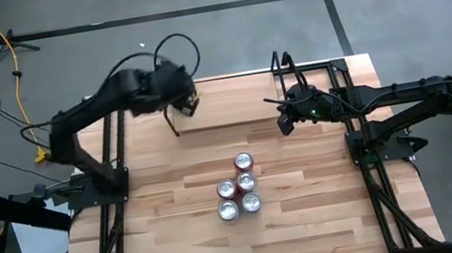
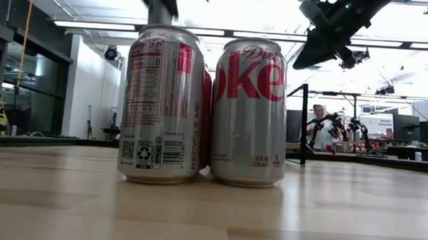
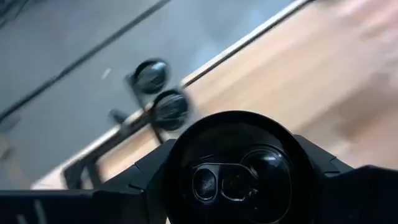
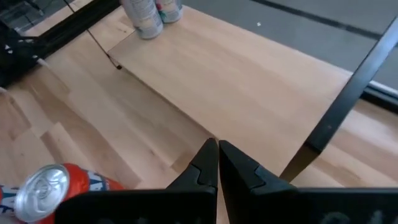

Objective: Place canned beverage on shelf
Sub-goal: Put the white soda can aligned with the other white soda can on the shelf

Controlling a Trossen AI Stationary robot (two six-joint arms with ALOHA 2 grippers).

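The left pincer (image 1: 188,103) is part open and empty over the shelf (image 1: 232,107) at the surface's far edge; the right pincer (image 1: 284,123) is pressed together.

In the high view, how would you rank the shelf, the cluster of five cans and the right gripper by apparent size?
1. shelf, largest by far.
2. cluster of five cans.
3. right gripper, smallest, though it hangs nearer the camera.
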